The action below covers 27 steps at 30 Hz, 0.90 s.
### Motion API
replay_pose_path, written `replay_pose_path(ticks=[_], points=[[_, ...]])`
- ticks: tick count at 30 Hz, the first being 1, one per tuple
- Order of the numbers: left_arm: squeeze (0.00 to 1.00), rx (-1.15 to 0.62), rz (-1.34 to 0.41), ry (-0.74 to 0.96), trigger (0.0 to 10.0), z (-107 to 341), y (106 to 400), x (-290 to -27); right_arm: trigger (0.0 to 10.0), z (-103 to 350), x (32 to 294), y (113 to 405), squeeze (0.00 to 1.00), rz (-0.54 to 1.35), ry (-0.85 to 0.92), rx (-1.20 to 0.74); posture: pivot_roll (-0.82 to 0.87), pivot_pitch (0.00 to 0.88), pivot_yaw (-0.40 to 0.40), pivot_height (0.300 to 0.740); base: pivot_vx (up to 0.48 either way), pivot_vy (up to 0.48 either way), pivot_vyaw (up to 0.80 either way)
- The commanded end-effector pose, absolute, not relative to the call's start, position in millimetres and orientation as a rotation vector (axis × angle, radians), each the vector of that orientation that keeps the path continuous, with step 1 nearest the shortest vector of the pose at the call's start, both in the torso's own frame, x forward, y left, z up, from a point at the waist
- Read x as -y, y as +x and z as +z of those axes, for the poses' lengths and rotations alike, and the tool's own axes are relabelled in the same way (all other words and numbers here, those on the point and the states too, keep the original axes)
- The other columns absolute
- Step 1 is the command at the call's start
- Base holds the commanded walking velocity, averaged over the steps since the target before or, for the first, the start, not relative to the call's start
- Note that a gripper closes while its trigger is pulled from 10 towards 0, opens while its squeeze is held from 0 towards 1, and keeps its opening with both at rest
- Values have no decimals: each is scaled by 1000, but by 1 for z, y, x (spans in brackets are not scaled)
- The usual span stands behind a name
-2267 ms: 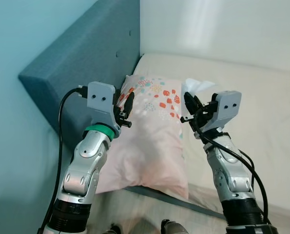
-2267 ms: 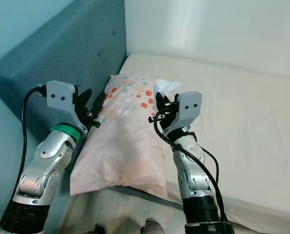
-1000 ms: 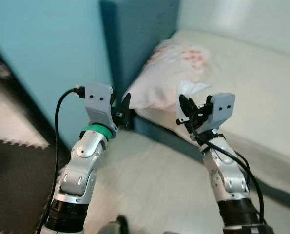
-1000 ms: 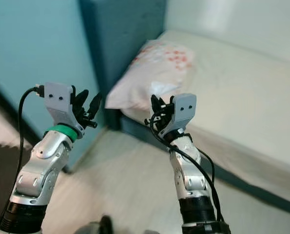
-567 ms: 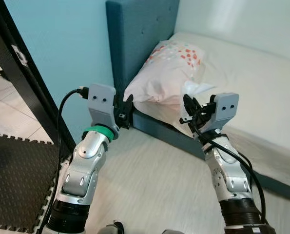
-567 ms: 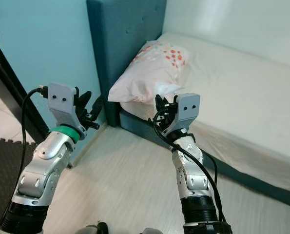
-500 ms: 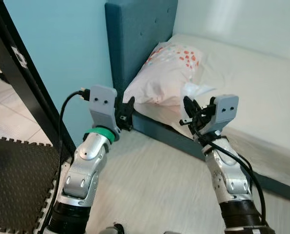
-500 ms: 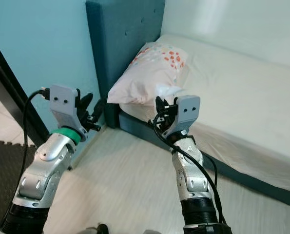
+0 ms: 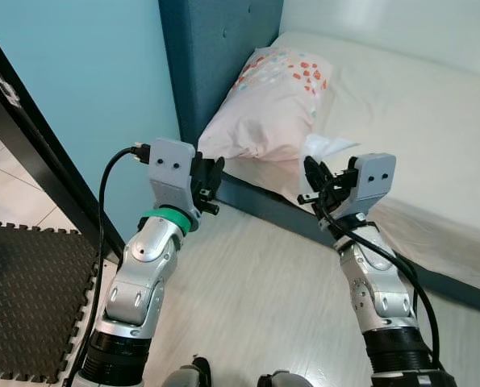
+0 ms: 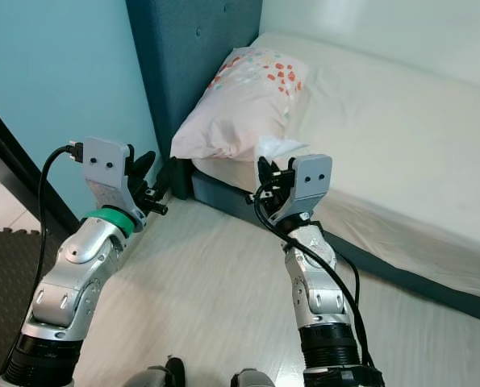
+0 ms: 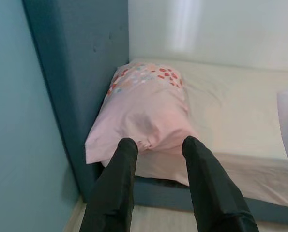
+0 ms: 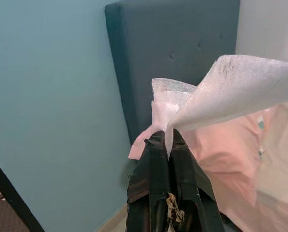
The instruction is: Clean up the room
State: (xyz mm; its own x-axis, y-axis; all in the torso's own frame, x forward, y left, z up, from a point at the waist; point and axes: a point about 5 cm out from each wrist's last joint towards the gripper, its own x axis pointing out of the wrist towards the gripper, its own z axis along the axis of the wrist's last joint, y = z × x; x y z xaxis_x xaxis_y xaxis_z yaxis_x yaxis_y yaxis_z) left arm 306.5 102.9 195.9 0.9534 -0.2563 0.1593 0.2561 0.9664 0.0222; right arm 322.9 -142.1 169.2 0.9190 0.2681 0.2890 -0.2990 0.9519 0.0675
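White tissue (image 12: 216, 92) in right claw (image 12: 165, 137).

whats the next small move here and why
Probably keep turning away from the bed to find a bin: the right pincer is shut on a crumpled white tissue, the left pincer is open and empty, and the pink patterned pillow already lies in place.

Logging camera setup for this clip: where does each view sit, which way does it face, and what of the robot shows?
Left and right eye views: head, looking down; both arms, pillow, bed, floor.
Left wrist view: along the open left gripper toward pillow and headboard.
Right wrist view: along the right gripper, shut on white tissue, toward headboard.
Shared: pillow, headboard.
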Motion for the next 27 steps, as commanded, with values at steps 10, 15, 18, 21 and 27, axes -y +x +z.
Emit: replay_pose_path(ticks=[10,15,18,21,27], points=[[0,-187,-119,148,10000,96,294,-141,10000,98,122,307,0,341,75,29,-94,47,61,740,0,0,0],[0,-215,-96,151,10000,89,289,-147,10000,92,116,304,0,352,83,11,-86,53,61,740,0,0,0],[0,-199,-105,157,10000,92,290,-145,10000,91,114,304,0,356,92,7,-87,56,62,740,0,0,181],[0,-188,-114,162,10000,93,291,-143,10000,88,115,305,0,342,84,-3,-90,58,64,740,0,0,700],[0,-181,-118,165,10000,92,291,-143,10000,85,117,305,0,329,75,-12,-92,60,64,740,0,0,773]])
